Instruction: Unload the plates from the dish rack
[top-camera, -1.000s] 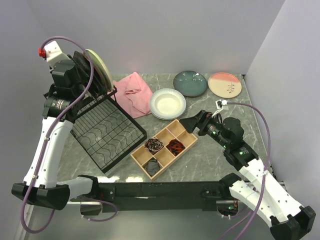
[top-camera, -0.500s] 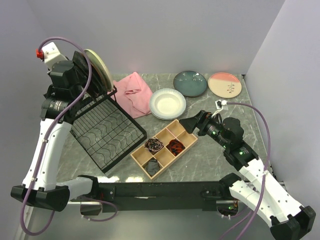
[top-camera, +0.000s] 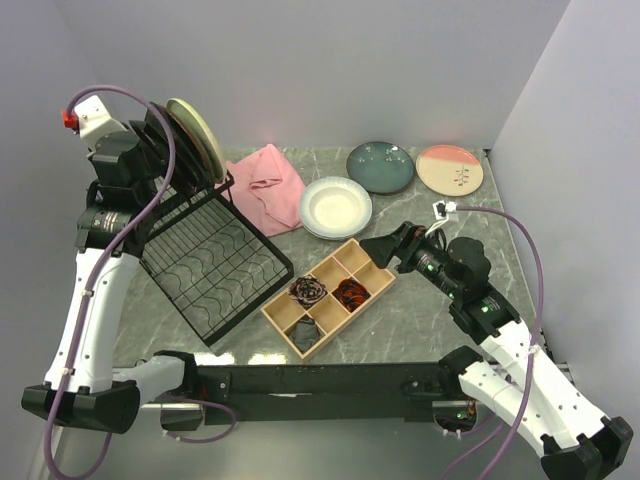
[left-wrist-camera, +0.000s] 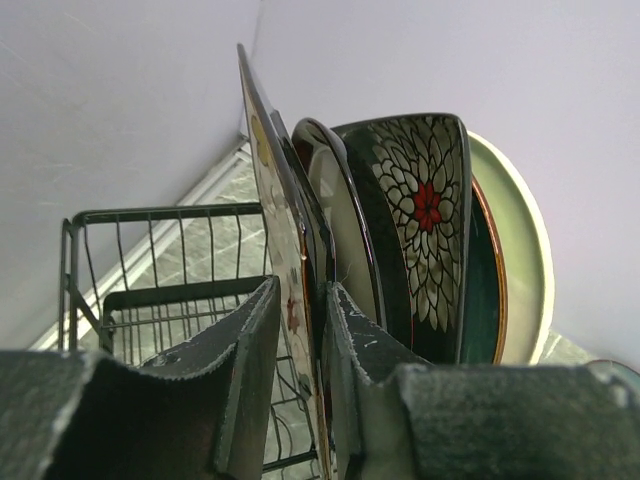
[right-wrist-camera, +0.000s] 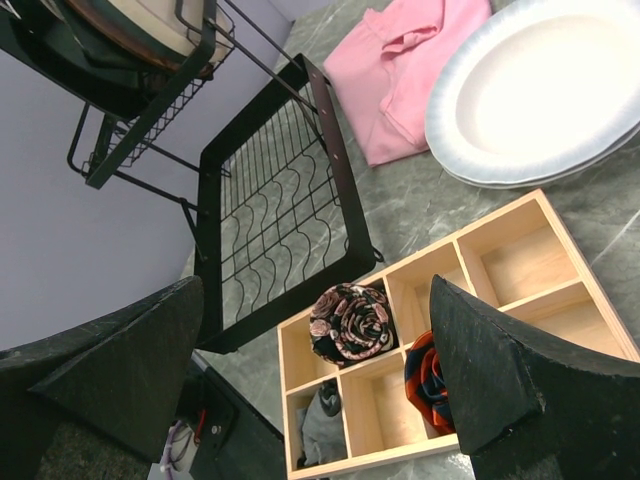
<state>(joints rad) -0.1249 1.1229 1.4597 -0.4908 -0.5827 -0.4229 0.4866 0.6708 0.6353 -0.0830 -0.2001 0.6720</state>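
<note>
Leftmost, far-left corner of the table: the left hand is raised high, its two fingers pinching the top edge of a square cream floral plate. This plate stands upright in the raised back of the black wire dish rack. Stacked on edge behind it are a dark-rimmed round plate, a black floral square plate and a cream-green round plate. The rack's wavy-wire base is bare and lies along the left edge. A crumpled pink cloth lies beside the rack, toward the far edge. A white plate lies flat next to the cloth, touching it. A teal plate and a pink-and-cream plate lie flat by the far edge. At mid-table is a wooden compartment tray with rolled fabric in its near compartments. The right hand hovers over the tray's right end, fingers spread wide and empty.
</note>
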